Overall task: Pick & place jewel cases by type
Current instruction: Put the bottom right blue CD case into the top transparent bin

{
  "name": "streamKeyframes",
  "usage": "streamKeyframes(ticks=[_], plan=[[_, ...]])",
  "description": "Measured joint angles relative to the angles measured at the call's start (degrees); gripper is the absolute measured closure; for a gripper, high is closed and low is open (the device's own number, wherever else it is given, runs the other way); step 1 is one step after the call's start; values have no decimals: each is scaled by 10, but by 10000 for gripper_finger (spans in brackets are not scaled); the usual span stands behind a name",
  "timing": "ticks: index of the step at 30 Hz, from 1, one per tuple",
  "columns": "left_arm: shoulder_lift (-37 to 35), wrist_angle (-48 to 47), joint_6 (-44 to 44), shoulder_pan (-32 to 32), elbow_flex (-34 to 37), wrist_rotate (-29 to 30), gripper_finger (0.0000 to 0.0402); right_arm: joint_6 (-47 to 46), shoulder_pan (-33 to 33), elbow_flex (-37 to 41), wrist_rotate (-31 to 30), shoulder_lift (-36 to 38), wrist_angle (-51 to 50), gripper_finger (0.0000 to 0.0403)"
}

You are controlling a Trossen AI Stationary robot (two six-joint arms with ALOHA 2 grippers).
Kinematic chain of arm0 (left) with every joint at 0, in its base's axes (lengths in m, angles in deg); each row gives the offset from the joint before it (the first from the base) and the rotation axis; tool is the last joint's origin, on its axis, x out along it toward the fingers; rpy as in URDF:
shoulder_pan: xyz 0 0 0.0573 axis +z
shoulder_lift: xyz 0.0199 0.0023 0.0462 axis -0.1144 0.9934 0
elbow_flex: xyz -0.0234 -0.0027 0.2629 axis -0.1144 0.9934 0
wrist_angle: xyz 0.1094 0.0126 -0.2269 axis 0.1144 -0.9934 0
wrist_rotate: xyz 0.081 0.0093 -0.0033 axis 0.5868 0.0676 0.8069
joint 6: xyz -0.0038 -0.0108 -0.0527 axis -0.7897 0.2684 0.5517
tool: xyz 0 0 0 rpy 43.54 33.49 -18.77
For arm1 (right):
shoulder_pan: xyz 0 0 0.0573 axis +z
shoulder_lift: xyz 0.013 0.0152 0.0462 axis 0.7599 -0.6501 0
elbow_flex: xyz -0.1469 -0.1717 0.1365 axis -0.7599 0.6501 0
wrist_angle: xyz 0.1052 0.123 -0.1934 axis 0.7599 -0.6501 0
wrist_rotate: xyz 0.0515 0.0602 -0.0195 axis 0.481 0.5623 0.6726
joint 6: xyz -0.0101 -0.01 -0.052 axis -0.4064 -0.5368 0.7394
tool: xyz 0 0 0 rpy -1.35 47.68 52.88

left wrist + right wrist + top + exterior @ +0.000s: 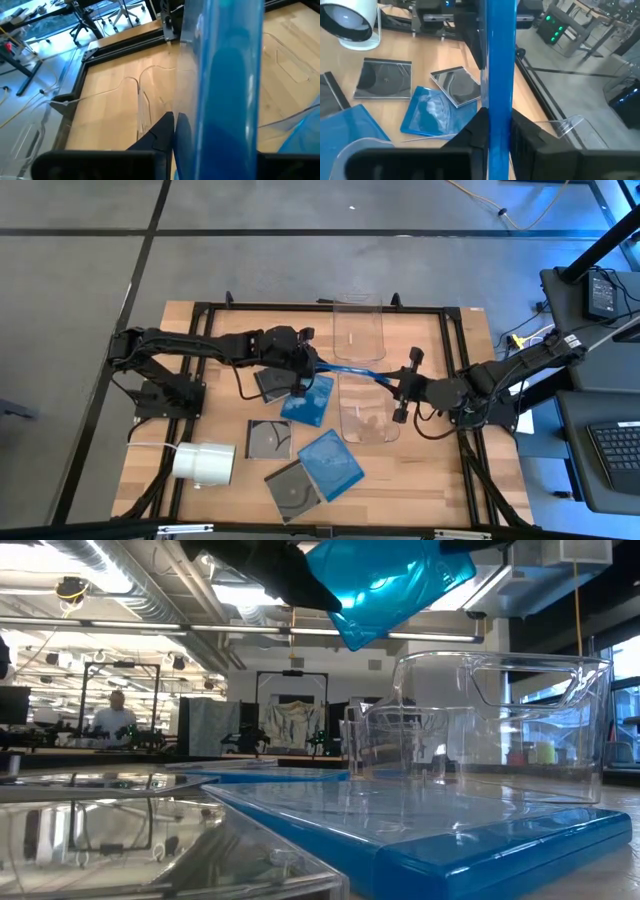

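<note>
A translucent blue jewel case (pixel 360 372) is up in the air, on edge, between my two grippers, over the gap between the two clear bins. My left gripper (pixel 308 366) is shut on its left end and my right gripper (pixel 403 383) on its right end. The low view shows this case (pixel 390 580) high above the table with one corner lowest. Flat on the table lie two blue cases (pixel 308 400) (pixel 330 463) and three dark ones (pixel 272 383) (pixel 270 438) (pixel 292 490). My left gripper (pixel 175 137) pinches the blue case near its left edge (pixel 187 132) between the two fingers, level, from the table's left. One finger (pixel 159 134) shows; the case hides the other. The case is lifted clear and stands on edge. My right gripper (pixel 499 135) pinches the same case near its right edge (pixel 497 107), a finger (pixel 472 131) on each face, level, from the table's right. The case is seen edge-on, running away from the fingers, clear of the table.
Two clear bins stand in the middle of the table, one far (pixel 358 327) and one near (pixel 365 408). A white lamp (pixel 205 463) lies by the near left corner. A black frame (pixel 455 308) rims the wooden table. Bare wood lies on the near right side.
</note>
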Motion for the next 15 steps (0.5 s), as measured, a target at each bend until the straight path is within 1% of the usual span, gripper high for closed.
streamKeyframes(ticks=[4, 11, 15], plan=[[0, -4, -4, 0, 0, 0, 356, 8, 0, 0, 1, 0, 0, 351], [-3, 0, -6, 0, 0, 5, 320, 2, 0, 0, -12, 0, 0, 351], [-8, -16, -19, 0, -1, 37, 308, -7, 0, 0, -24, 4, -1, 351]])
